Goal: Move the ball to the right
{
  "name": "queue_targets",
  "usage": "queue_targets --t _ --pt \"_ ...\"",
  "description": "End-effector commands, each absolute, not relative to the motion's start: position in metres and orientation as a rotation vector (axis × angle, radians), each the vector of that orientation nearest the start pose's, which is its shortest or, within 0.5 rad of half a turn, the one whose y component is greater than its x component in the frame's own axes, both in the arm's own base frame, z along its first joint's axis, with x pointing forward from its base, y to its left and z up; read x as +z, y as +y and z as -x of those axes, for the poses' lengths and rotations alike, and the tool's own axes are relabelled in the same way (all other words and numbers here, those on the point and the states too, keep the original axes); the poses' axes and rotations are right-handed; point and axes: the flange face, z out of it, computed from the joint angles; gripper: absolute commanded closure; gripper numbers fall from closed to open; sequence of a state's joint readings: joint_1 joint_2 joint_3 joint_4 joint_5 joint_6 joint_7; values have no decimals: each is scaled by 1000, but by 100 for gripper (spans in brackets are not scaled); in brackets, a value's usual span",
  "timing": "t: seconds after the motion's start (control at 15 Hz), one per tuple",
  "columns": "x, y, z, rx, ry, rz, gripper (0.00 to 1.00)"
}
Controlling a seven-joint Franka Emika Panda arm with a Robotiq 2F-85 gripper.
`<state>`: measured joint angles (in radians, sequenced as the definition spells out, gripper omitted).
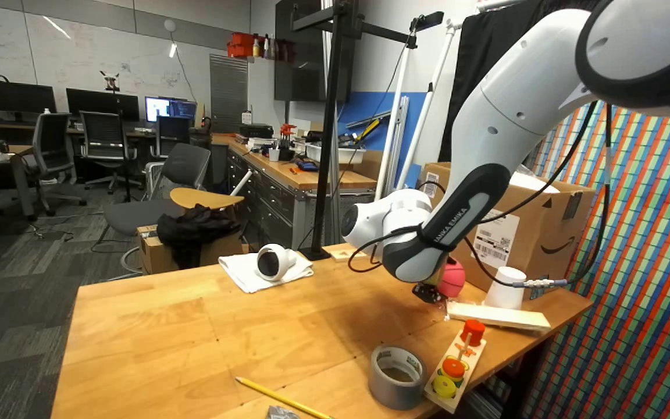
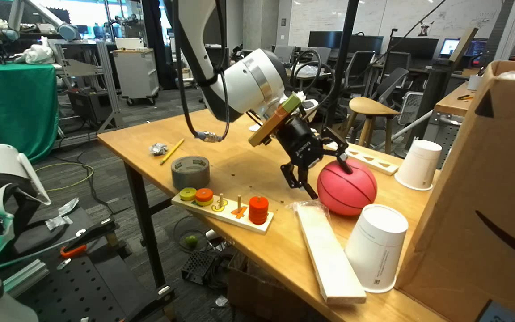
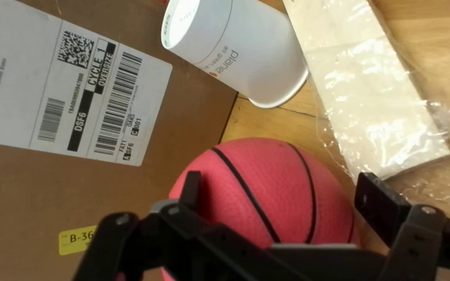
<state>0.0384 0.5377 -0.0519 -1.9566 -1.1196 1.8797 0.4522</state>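
The pinkish-red ball with dark seams rests on the table, close to the cardboard box. In an exterior view it is partly hidden behind the gripper. In the wrist view the ball fills the lower middle. My gripper is tilted and spread wide at the ball. One finger lies over the ball's upper part and seems to touch it. The other finger is beside the ball, with a gap visible in the wrist view. The ball's far side and underside are hidden.
The cardboard box stands near the ball. A white cup and a plastic-wrapped wooden plank lie close by. Another cup and a cut-out wooden strip are behind. A grey tape roll and peg toy sit farther off.
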Motion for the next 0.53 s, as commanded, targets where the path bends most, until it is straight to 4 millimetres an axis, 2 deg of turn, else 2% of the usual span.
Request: queue_targets --t 0.0,0.47 --pt "178 -83 -590 -390 184 -1980 0" --pt "180 -78 -600 -401 151 -1941 0"
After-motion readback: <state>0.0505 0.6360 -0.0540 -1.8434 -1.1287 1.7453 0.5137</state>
